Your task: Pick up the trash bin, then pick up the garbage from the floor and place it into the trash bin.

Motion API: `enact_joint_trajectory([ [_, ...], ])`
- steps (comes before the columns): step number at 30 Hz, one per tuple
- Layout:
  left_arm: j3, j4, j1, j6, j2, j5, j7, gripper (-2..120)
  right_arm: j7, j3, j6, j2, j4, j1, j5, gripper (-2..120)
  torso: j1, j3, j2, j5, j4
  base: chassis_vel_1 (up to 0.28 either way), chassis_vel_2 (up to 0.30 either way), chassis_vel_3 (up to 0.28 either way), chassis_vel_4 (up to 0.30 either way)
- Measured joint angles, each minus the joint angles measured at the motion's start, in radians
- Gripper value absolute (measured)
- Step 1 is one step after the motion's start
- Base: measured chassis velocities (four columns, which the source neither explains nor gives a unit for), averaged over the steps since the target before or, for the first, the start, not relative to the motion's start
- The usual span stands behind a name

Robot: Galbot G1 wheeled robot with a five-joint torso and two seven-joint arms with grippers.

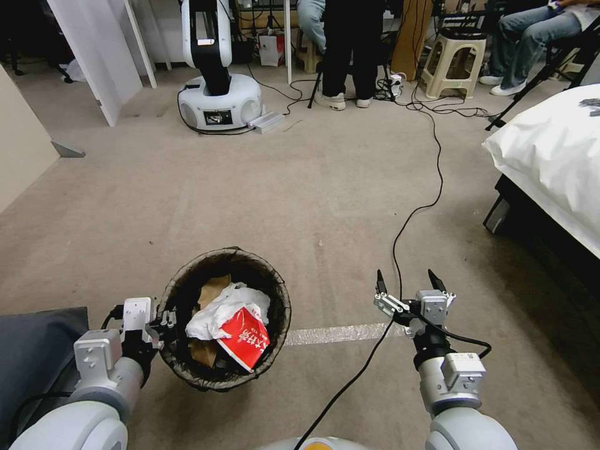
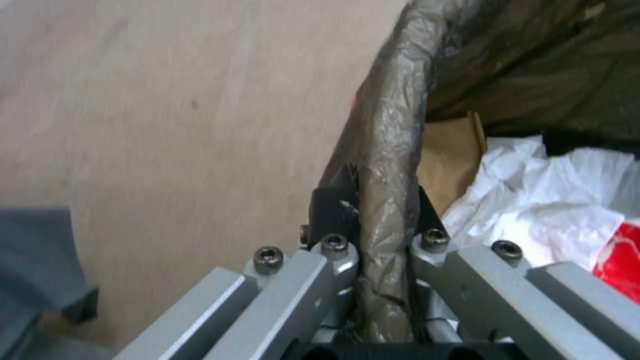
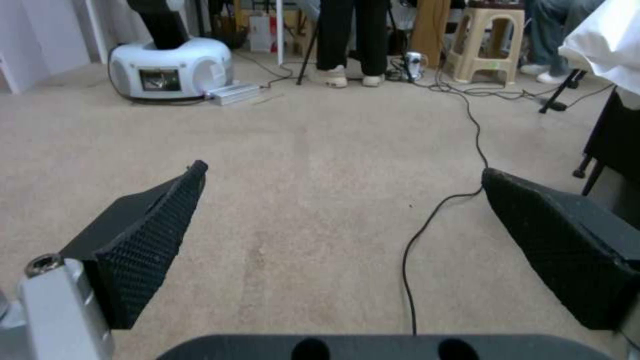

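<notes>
The left gripper (image 2: 383, 210) clamps the rim of the bin (image 1: 278, 294), already holding garbage (image 1: 232, 322), while right of the bin the right gripper (image 1: 409, 282) hangs spread and empty; the bag-covered rim may slip, tipping the load.

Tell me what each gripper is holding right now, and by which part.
The left gripper is shut on the trash bin, pinching its bag-covered rim on the side nearest that arm. The right gripper is open above the carpet, holding nothing.

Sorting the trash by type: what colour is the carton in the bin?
Red with white lettering; the carton shows best in the head view.
</notes>
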Motion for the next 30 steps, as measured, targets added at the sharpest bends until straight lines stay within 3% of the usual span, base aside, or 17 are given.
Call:
enact_joint_trajectory([
  [30, 0.013, 0.0, 0.004, -0.038, -0.002, 0.056, 0.039, 1, 0.0, -0.036, -0.004, -0.017, -0.029, 0.03, 0.01, 100, 0.0, 0.0, 0.0, 0.0, 0.0002, 0.0, 0.0, 0.0, 0.0],
])
